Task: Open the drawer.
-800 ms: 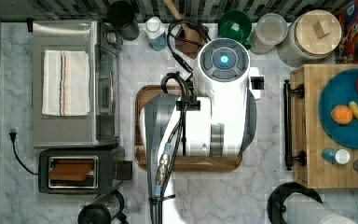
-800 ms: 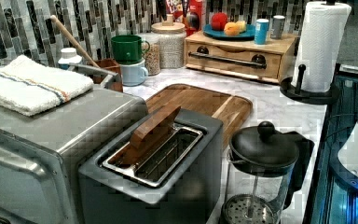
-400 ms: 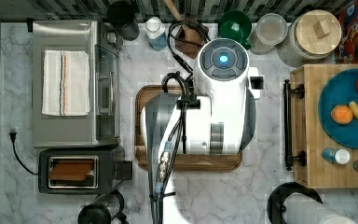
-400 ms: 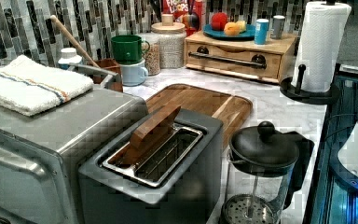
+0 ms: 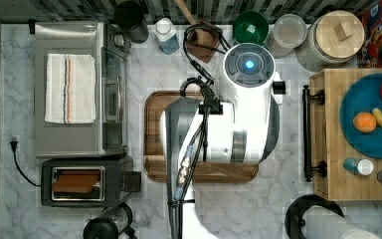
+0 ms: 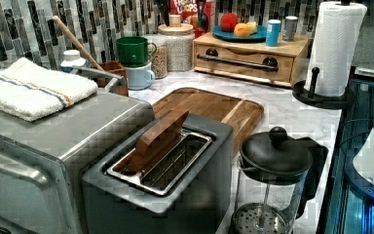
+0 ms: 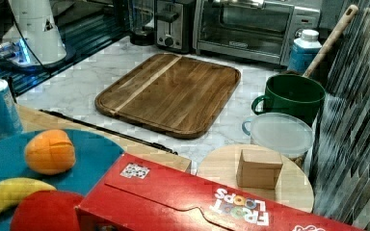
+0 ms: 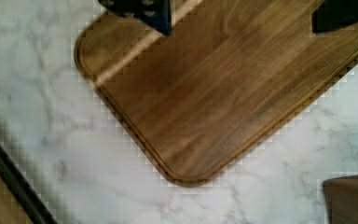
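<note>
The drawer (image 6: 243, 62) is a light-wood box under a butcher-block top (image 5: 331, 149), and it looks shut. Its long black bar handle (image 5: 307, 133) runs along the front, and the same handle (image 6: 237, 61) faces the counter in the left view. In the wrist view my gripper (image 8: 240, 14) is open, its two dark fingertips (image 8: 142, 11) wide apart with nothing between them. It hangs over a corner of the brown wooden tray (image 8: 214, 93), and the black handle (image 8: 9, 179) crosses one corner of the wrist view. My white arm (image 5: 246, 109) sits above the tray, to the top view's left of the drawer.
A blue plate of fruit (image 5: 373, 114) and small bottles sit on the cabinet top. A paper towel roll (image 6: 333, 48) stands beside the cabinet. A toaster oven (image 5: 79, 89), toaster (image 5: 84, 180) and French press (image 6: 272, 185) are beyond the tray. Jars, mugs and a cereal box (image 7: 183, 202) line the backsplash.
The arm has shifted slightly toward the top view's right, closer to the drawer. Nothing on the counter has moved.
</note>
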Controlling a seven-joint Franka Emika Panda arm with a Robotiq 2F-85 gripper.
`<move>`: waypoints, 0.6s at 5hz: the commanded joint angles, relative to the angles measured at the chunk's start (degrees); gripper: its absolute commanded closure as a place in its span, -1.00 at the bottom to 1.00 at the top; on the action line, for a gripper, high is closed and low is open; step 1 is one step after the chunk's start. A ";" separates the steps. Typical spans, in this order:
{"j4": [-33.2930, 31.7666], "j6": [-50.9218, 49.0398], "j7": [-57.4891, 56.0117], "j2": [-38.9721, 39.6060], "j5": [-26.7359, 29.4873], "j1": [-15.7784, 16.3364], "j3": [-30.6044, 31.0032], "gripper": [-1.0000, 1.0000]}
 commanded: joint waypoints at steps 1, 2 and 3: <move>-7.48 5.59 -30.51 -2.91 -4.90 -4.19 -3.25 -1.00; -7.58 8.47 -38.15 -1.39 -7.51 -5.16 -5.08 -1.00; -9.35 14.58 -44.68 -0.40 -7.56 -6.01 -7.06 -1.00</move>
